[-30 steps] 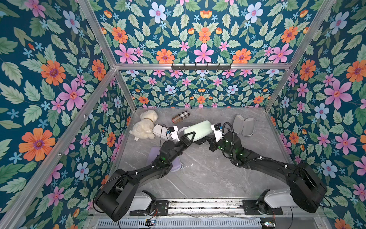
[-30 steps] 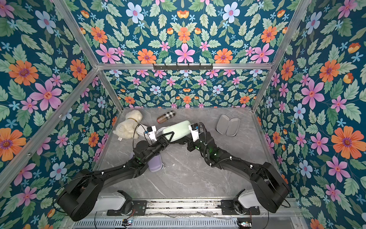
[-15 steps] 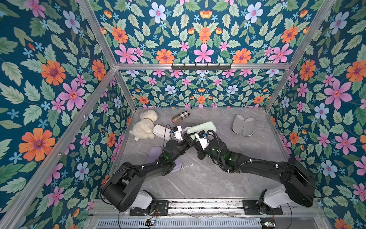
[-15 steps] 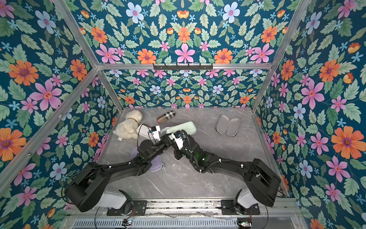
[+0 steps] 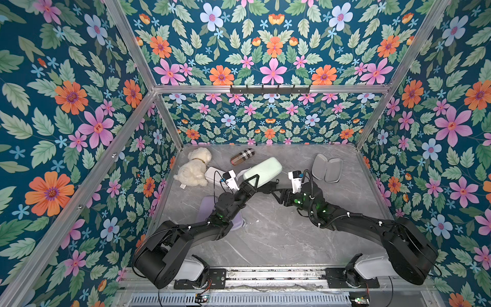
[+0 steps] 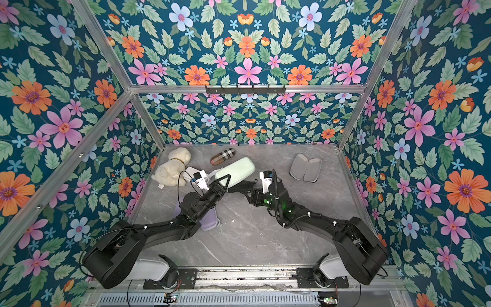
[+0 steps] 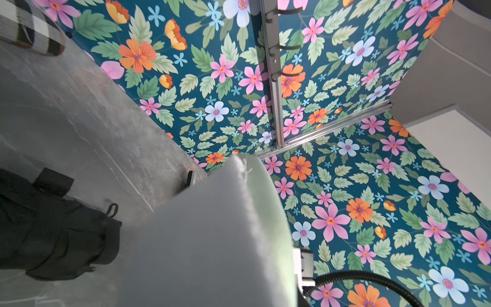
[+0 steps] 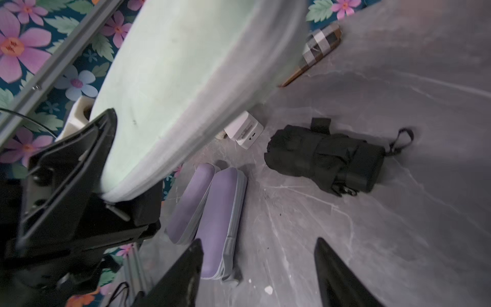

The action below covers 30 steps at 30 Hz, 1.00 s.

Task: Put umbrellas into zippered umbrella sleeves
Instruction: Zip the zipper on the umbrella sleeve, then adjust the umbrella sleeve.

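My left gripper (image 5: pixel 253 180) (image 6: pixel 223 182) is shut on the near end of a mint green zippered sleeve (image 5: pixel 265 170) (image 6: pixel 236 168), which it holds above the table with its halves together. In the right wrist view its black fingers (image 8: pixel 79 159) clamp the sleeve (image 8: pixel 186 79). My right gripper (image 5: pixel 269 184) (image 8: pixel 257 240) is open and empty, just right of that end. A black umbrella (image 8: pixel 324 156) (image 7: pixel 53 234) lies on the table under the sleeve. An open lavender sleeve (image 8: pixel 218 207) (image 5: pixel 236 223) lies under my left arm. The sleeve (image 7: pixel 212 239) hides the left jaws in the left wrist view.
Another open sleeve (image 5: pixel 326 168), grey lining up, lies at the back right. Along the back are a tan plaid capsule (image 5: pixel 242 156), a cream plush dog (image 5: pixel 194 170) and a white box (image 5: pixel 212 174). Floral walls close three sides.
My right gripper, shut before, slid along the mint sleeve toward my left gripper, then drew back to the right and opened. My left gripper kept its hold.
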Available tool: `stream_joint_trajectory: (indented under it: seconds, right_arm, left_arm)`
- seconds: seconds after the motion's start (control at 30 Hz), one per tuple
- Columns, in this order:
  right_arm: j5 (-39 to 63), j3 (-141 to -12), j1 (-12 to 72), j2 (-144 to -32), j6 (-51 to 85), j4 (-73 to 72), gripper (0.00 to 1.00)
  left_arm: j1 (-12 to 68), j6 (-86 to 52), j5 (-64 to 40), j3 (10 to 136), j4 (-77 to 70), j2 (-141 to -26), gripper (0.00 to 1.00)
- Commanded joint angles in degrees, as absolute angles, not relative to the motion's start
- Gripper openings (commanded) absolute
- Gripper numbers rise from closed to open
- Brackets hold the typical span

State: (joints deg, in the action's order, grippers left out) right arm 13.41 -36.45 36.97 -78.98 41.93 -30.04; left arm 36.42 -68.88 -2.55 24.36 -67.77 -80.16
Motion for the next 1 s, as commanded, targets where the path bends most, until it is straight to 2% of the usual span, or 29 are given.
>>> stream_joint_trajectory:
  seconds: [0.0, 0.23, 0.4, 0.6, 0.67, 0.73, 0.83, 0.97]
  right_arm:
    - [18.07, -36.56, 35.25, -77.65, 54.08, -36.77, 0.74]
    - [19.44, -39.24, 34.95, -84.48, 62.05, -49.74, 0.75]
    - [20.10, -42.23, 34.87, -91.77, 67.65, -61.71, 0.65]
    - [20.39, -44.16, 34.59, -93.25, 67.31, -62.30, 0.59]
    - [20.58, -44.55, 34.37, -93.33, 67.20, -62.37, 0.52]
    - [21.32, -44.82, 33.98, -93.44, 67.24, -62.36, 0.42]
    - [23.51, -44.25, 32.45, -93.03, 66.81, -62.20, 0.32]
    - [29.56, -41.79, 27.64, -90.55, 65.40, -58.94, 0.24]
  left_arm:
    - [37.14, -70.75, -0.62, 24.28, -76.69, -81.17, 0.05]
    - [39.91, -71.36, 0.01, 25.02, -77.98, -82.38, 0.09]
    - [42.03, -71.99, -0.89, 26.28, -78.44, -84.19, 0.14]
    - [43.13, -74.10, -0.79, 25.93, -80.05, -86.86, 0.17]
    - [43.13, -74.16, -0.54, 25.93, -80.16, -86.92, 0.17]
    - [43.05, -73.47, -0.42, 25.93, -79.87, -86.35, 0.24]
    - [41.52, -70.00, -4.54, 26.19, -74.41, -83.06, 0.43]
    - [35.43, -60.30, -9.67, 24.72, -53.76, -72.41, 0.62]
